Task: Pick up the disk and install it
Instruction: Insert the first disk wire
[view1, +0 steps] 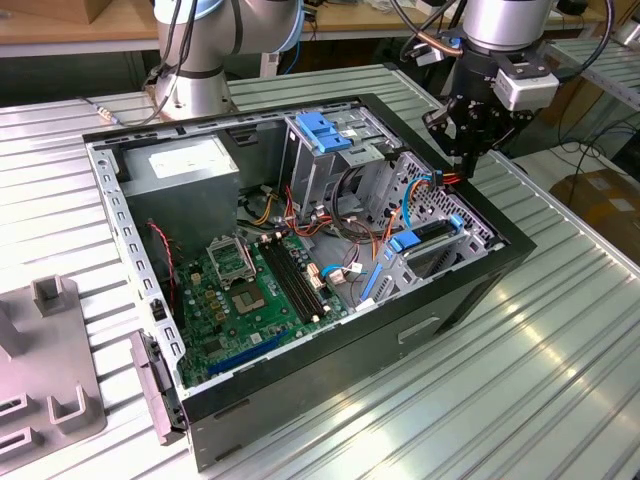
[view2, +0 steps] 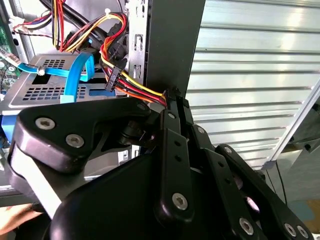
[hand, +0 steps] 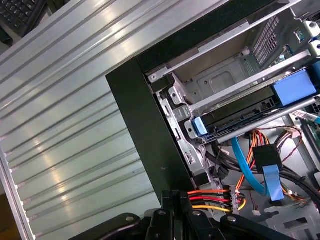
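The disk (view1: 432, 236), a dark slab in bright blue rails, lies inside the low perforated metal cage at the exterior view's right end of the open computer case. My gripper (view1: 465, 163) hangs over the case's right wall, behind and above that cage. In both wrist views its black fingers (view2: 172, 130) are nearly closed. A bundle of red, yellow and black wires (view2: 135, 89) runs from a black plug straight into the fingertips (hand: 176, 200). The same wires (hand: 210, 198) lie just inside the black case wall.
The case (view1: 480, 290) lies open on a ribbed metal table (view1: 560, 370). A tall cage with a fixed blue latch (view1: 320, 130) stands at the back. Blue data cables (view2: 75, 75) and loose wires crowd the cage area. A grey fixture (view1: 50, 380) sits at the exterior view's left.
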